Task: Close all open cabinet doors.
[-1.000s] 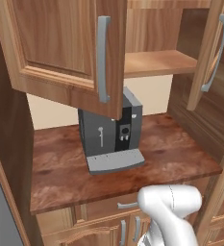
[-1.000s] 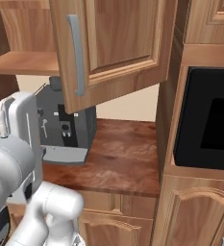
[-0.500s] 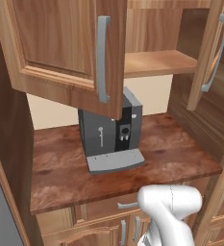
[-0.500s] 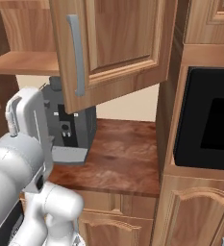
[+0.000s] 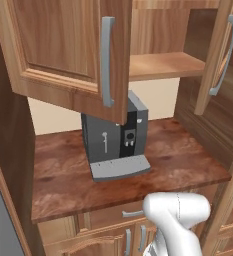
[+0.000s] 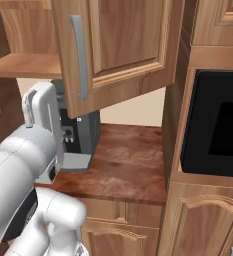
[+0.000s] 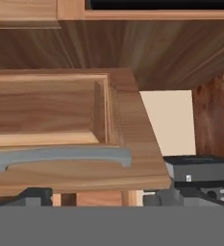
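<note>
Two cabinet doors hang open: the left door (image 5: 70, 55) swung over the coffee machine (image 5: 115, 140), the right door (image 5: 219, 55) beside it. Gripper (image 7: 96, 202) open, facing the handle (image 7: 60, 157), probably to push.

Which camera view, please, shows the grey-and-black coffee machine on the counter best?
The left base view: the grey-and-black coffee machine shows its front and drip tray, only its top hidden behind an open brown wooden cabinet door. The right base view hides most of it behind the arm; the hand view catches its edge.

Medium-brown wooden cabinet doors (image 5: 63, 55) with grey handles (image 5: 107, 61) — mottled red-brown counter (image 5: 178, 157), dark grey coffee machine (image 5: 115, 140).
</note>
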Motion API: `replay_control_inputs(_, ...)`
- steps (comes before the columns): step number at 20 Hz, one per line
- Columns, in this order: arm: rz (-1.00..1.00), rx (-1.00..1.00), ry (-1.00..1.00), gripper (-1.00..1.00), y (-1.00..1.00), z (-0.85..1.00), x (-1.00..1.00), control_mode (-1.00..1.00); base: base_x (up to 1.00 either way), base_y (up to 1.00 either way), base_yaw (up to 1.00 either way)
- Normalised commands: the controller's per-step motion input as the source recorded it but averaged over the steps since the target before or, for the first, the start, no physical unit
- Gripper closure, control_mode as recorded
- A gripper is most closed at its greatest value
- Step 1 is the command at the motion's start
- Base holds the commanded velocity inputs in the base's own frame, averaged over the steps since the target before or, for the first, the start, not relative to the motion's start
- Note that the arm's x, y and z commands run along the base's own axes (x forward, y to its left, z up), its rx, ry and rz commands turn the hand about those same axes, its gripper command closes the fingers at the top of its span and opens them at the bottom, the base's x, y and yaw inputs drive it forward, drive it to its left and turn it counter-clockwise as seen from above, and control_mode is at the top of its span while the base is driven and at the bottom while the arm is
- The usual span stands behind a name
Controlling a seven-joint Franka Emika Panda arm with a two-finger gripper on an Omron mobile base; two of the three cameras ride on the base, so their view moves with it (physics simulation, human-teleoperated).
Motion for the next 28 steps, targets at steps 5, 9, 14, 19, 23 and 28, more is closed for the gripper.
replay_control_inputs(5, 0.00, 0.01, 0.00, -1.00, -0.10, 0.03, 0.45, -1.00, 0.00, 0.00, 0.00)
replay_control_inputs(9, 0.00, 0.03, 0.00, -1.00, -0.11, 0.03, 0.53, -1.00, 0.00, 0.00, 0.00)
replay_control_inputs(14, 0.00, 0.03, 0.00, -1.00, -0.13, 0.00, 0.51, -1.00, 0.00, 0.00, 0.00)
replay_control_inputs(19, 0.00, 0.03, 0.00, -1.00, -0.08, 0.00, 0.50, -1.00, 0.00, 0.00, 0.00)
replay_control_inputs(23, 0.00, 0.02, 0.00, -1.00, 0.00, 0.00, 0.52, -1.00, 0.00, 0.00, 0.00)
replay_control_inputs(28, 0.00, 0.03, 0.00, -1.00, 0.00, 0.00, 0.53, -1.00, 0.00, 0.00, 0.00)
